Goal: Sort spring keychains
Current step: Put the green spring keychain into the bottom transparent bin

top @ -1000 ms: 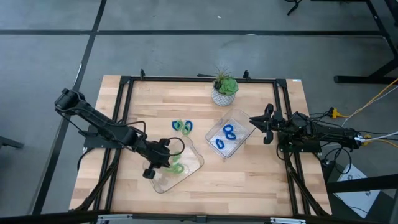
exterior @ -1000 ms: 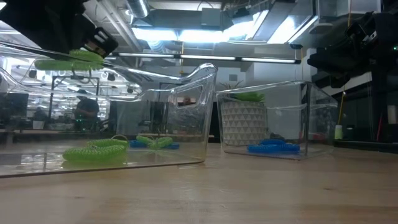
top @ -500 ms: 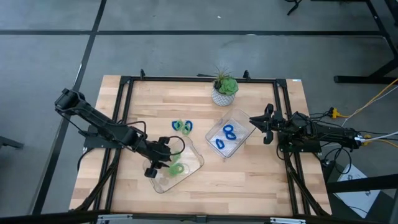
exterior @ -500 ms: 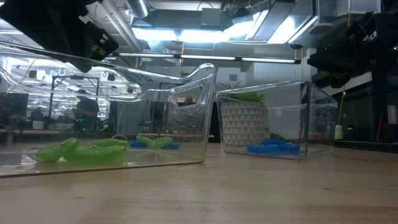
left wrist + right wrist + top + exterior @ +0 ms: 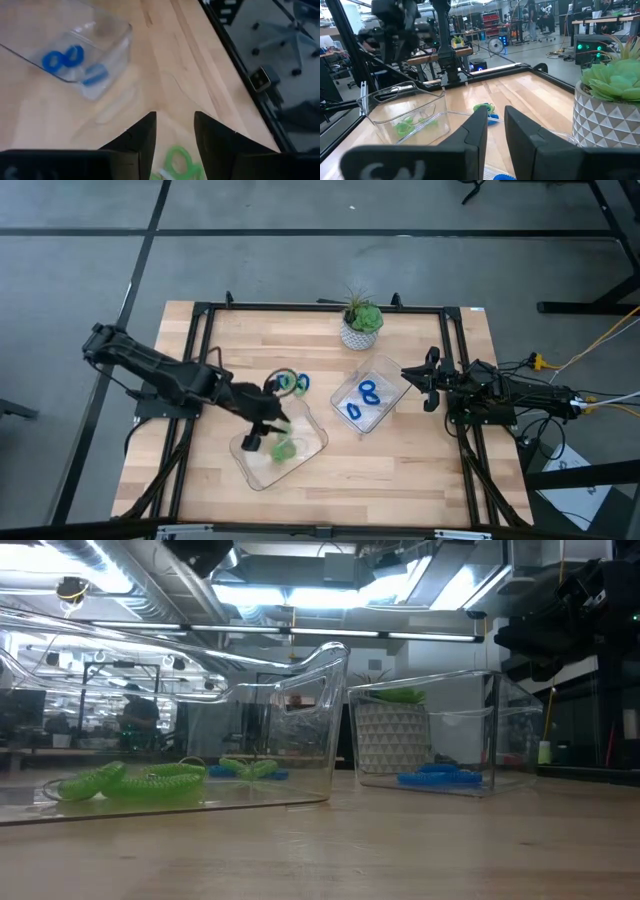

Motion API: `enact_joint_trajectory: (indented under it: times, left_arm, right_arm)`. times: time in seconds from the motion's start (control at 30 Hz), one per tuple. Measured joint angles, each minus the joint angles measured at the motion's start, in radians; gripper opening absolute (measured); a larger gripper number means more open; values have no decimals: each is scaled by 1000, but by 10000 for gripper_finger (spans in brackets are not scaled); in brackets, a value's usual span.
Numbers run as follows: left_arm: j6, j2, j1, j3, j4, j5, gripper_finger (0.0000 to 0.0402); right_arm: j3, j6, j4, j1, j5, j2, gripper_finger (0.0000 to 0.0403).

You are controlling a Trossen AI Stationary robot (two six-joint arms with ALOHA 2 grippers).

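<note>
High view shows the left pincer (image 5: 262, 428) above the clear tray (image 5: 311, 431) that sits near the table's (image 5: 420, 480) front edge, left of centre; its fingers stand spread apart and hold nothing. Three green spring keychains (image 5: 283, 448) lie on that tray's floor, side by side in the low view (image 5: 130, 781). Behind the tray, toward the table's middle, green and blue keychains (image 5: 293, 383) lie loose on the wood, touching each other. Right of centre stands a second clear tray (image 5: 390, 376) with blue spring keychains (image 5: 362, 401) inside it. A potted plant (image 5: 361, 324) stands near the back edge. At the right edge waits the right pincer (image 5: 421, 385), just beside the second tray, its fingers narrowly apart and holding nothing.
</note>
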Motion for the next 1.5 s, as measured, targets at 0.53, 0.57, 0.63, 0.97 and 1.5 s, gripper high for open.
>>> enact_joint_trajectory:
  times: [0.53,0.57,0.63,0.97,1.5]
  left_arm:
    - [-51,-6,180,34,12,-59,127]
    - [-76,-6,194,34,9,-76,127]
    - [-121,-6,223,34,-6,-104,127]
    - [-343,9,394,34,-109,-151,127]
    - [-509,228,538,34,-184,-111,125]
  right_arm:
    - [0,0,0,0,0,0,67]
    - [0,0,0,0,0,0,67]
    - [0,0,0,0,0,0,67]
    - [0,0,0,0,0,0,67]
    - [0,0,0,0,0,0,67]
